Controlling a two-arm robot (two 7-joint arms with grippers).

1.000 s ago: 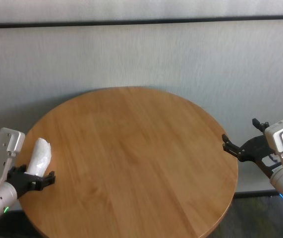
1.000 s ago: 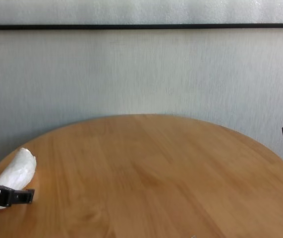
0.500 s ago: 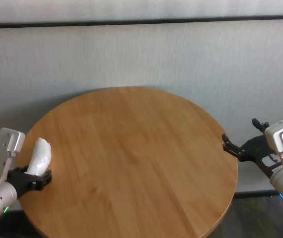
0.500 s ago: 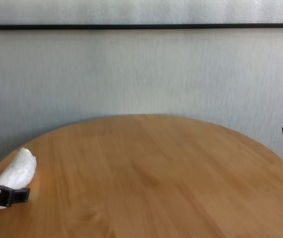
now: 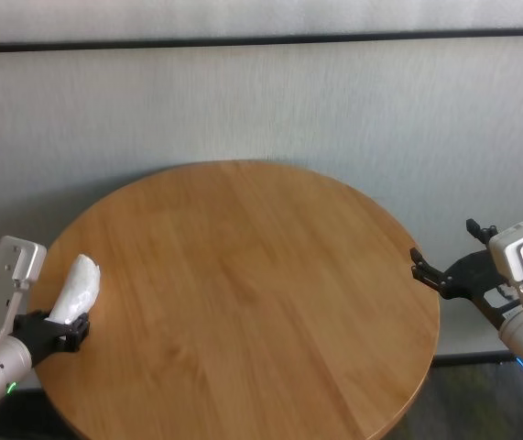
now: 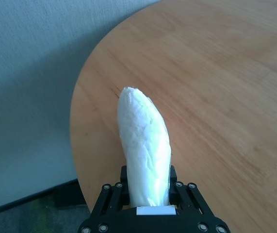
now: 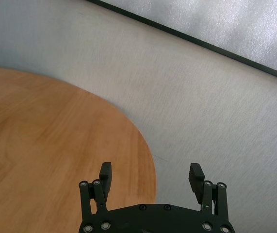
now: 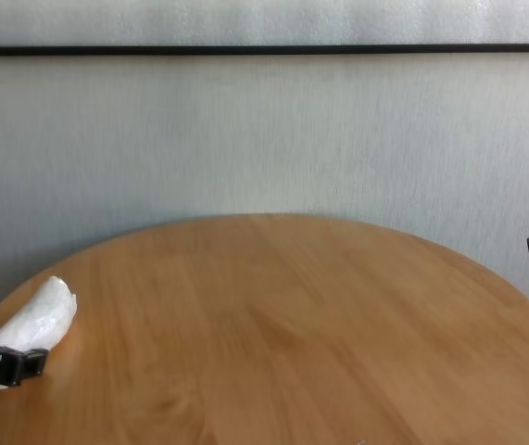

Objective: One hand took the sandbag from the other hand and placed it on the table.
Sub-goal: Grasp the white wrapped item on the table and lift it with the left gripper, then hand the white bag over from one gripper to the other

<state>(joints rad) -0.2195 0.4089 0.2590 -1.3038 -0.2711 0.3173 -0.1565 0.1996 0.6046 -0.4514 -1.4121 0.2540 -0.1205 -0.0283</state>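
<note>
Head view, round wooden table [image 5: 243, 293], grey wall [image 5: 261, 101], left fingers [image 5: 76, 332] pinching sandbag [image 5: 76, 286], right fingers [image 5: 424, 271] spread.

No readable text, labels, brands or numbers anywhere in these views.

Your head camera looks down on the whole table [image 5: 243, 293]; chest camera sits low at its near edge; wrist cameras face opposite rims closely.
</note>
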